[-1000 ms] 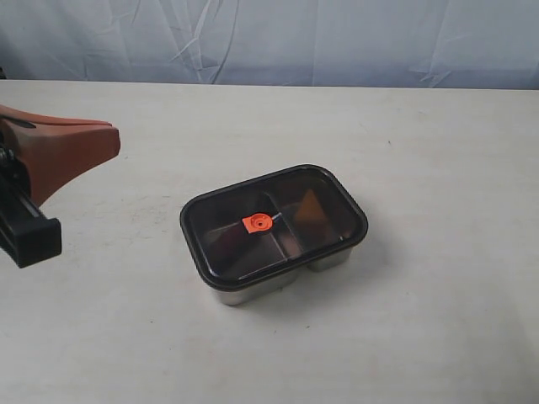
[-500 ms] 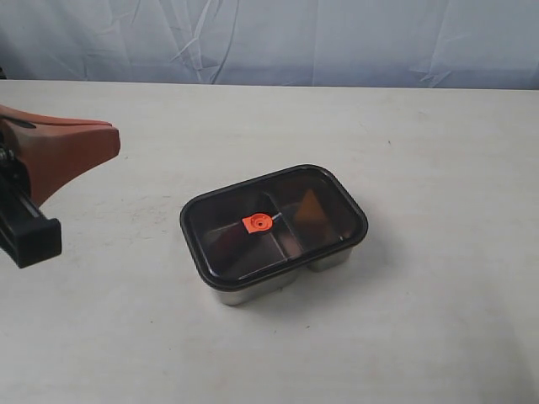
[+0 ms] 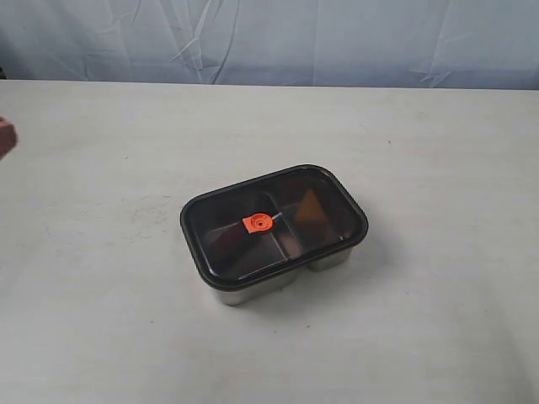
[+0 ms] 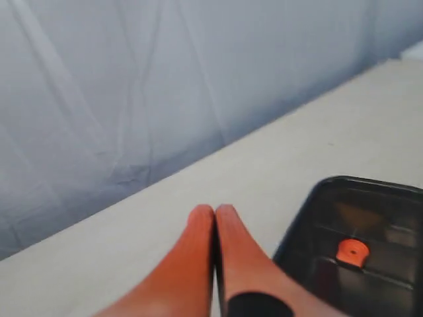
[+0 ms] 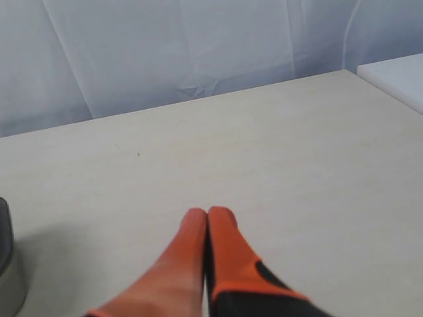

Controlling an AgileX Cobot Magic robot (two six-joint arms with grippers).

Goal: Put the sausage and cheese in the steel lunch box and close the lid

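The steel lunch box (image 3: pixel 257 289) stands mid-table with the dark lid (image 3: pixel 227 220) seated on top, its orange valve (image 3: pixel 258 222) at the centre. Through the tinted lid the cheese (image 3: pixel 310 206) shows in the right compartment. The sausage (image 3: pixel 221 241) is a dim reddish shape in the left compartment. My left gripper (image 4: pixel 214 210) is shut and empty, off to the side of the lid (image 4: pixel 390 277). Only a fingertip (image 3: pixel 5 137) of it shows at the exterior view's left edge. My right gripper (image 5: pixel 208 212) is shut and empty over bare table, away from the box (image 5: pixel 8 264).
A pale blue cloth backdrop (image 3: pixel 269 38) hangs behind the table's far edge. A white block (image 5: pixel 396 76) sits at the table's corner in the right wrist view.
My left gripper has pulled back to the left, almost out of the exterior view. The box and lid have not moved.
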